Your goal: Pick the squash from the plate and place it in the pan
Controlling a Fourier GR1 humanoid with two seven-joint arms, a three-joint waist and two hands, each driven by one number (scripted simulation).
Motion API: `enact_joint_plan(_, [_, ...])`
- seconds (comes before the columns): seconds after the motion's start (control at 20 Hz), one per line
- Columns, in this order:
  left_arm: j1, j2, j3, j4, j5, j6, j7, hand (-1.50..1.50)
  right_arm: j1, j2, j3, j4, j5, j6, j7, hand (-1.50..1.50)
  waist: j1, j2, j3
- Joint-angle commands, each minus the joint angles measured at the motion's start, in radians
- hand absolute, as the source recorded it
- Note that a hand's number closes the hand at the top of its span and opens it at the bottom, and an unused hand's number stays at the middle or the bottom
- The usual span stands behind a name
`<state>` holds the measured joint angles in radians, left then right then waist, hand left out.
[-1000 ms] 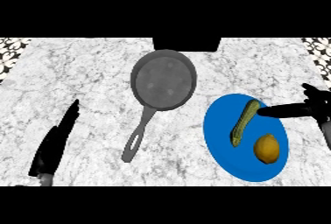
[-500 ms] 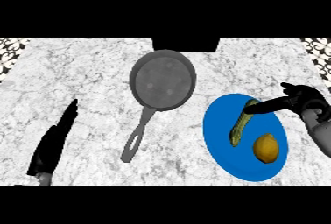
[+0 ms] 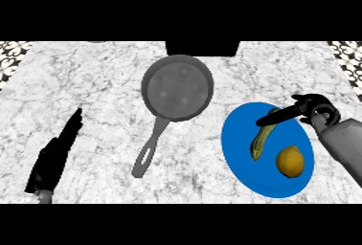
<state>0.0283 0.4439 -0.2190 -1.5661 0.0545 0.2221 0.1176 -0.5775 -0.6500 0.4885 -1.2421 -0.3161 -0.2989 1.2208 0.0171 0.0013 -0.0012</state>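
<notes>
Now over the blue plate point(image 3: 244, 165): right hand point(image 3: 305, 106), fingers extended onto the squash point(image 3: 262, 139), beside the lemon point(image 3: 290, 161); left hand point(image 3: 56, 153) straight-fingered, well apart.

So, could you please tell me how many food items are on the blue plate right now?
2. A green squash lies lengthwise near the middle of the blue plate, its far end under the right hand, and a yellow lemon sits on the plate's near right part.

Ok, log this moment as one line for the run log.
right hand: over squash, not gripping | squash: on plate beside lemon | pan: empty | left hand: resting
</notes>
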Motion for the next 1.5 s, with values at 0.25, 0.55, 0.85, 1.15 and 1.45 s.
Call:
enact_joint_plan(0.25, [0.033,-0.018,-0.002,-0.044,-0.026,0.004,0.007,0.0,-0.091,0.082,0.032,0.129,-0.01,0.021,0.196,-1.5,0.002,-0.001,0.001])
enact_joint_plan(0.55, [0.061,-0.04,-0.004,-0.036,-0.038,0.0,0.004,0.0,0.006,0.076,0.052,0.087,-0.024,0.018,0.148,-1.5,-0.013,-0.003,0.001])
enact_joint_plan(0.85, [0.043,-0.027,0.03,-0.042,-0.036,-0.026,0.012,0.0,-0.041,0.116,0.047,0.185,-0.008,0.028,0.133,-1.5,-0.01,-0.002,0.001])
enact_joint_plan(1.15, [0.011,-0.044,0.056,-0.026,-0.036,-0.036,0.038,0.0,-0.02,0.117,0.022,0.207,0.001,0.051,0.087,-1.5,-0.016,-0.002,0.001])
enact_joint_plan(1.45, [0.016,-0.092,0.03,-0.03,-0.089,-0.019,0.029,0.0,0.001,0.216,-0.008,0.247,0.081,-0.066,-0.005,1.5,-0.015,-0.002,0.001])
